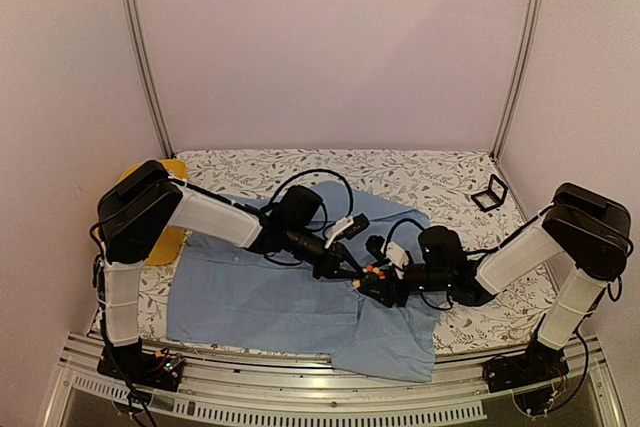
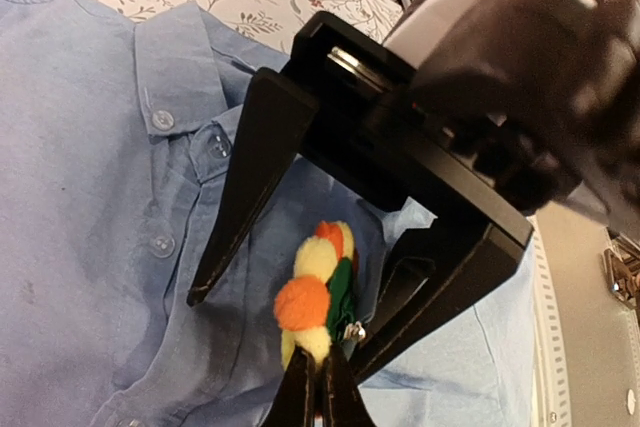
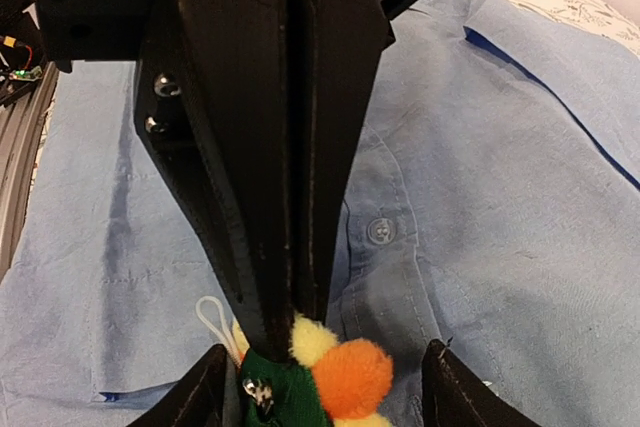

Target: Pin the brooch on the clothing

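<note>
On the far left, a yellow basket peeks out from behind the left arm. A big blue shirt lies flat on the desk, with its collar and little white buttons facing up.

The left pincer reaches in over the shirt's middle. It is clenched tight and grips the brooch by its edge. The brooch is a small fluffy flower with yellow and orange balls and a green back. It hangs just above the shirt, near the row of buttons.

The right pincer comes in from the other side, so the two pincers meet tip to tip. Its jaws are apart and it holds nothing. The brooch sits right between them. One jaw is close by the green back, where a tiny silver clasp shows. The other jaw is well apart from the petals.

I think the right pincer only needs to squeeze in on the brooch to work the pin.

Far to the right, a small black frame sits on the desk.
</note>
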`<state>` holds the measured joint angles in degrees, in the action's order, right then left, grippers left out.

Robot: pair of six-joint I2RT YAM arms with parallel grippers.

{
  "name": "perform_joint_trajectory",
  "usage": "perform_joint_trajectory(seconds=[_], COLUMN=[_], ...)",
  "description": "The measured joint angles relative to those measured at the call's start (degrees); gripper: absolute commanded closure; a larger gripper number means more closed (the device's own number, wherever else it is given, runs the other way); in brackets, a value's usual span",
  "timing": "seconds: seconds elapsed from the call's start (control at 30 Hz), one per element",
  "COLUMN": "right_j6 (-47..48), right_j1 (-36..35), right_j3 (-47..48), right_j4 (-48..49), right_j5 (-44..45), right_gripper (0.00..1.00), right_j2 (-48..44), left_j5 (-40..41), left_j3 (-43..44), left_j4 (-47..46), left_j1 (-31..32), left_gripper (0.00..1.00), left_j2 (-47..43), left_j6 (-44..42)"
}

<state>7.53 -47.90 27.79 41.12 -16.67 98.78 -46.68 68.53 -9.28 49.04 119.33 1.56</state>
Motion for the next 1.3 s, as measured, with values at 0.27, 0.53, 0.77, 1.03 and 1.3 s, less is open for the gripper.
perform_joint_trajectory(seconds=[0.27,0.53,0.77,1.03,1.3], right_j6=[-2.2,-3.2,-3.6,-3.6,-3.6], right_j1=[1.5,4.8,5.2,5.5,7.1], right_j3=[0.0,0.1,1.9,1.9,1.9], right_j4=[-0.2,-0.6,-1.7,-2.8,-3.9], right_j5=[-3.7,-9.7,-12.4,-14.6,-17.1], right_gripper=[0.46,0.46,0.45,0.45,0.47], right_j2=[-0.8,-0.8,-0.3,-0.3,0.0], left_j5=[0.2,0.4,0.4,0.3,0.4], left_j3=[0.5,0.7,0.9,1.9,1.9], left_j4=[-0.2,-0.2,0.5,1.2,1.6], left_j1=[-0.2,-0.2,-0.2,-0.2,-0.2], left_gripper=[1.0,1.0,1.0,1.0,1.0], left_j2=[0.0,0.0,-0.1,-0.1,-0.1], left_j6=[1.0,0.9,0.0,-0.5,-1.2])
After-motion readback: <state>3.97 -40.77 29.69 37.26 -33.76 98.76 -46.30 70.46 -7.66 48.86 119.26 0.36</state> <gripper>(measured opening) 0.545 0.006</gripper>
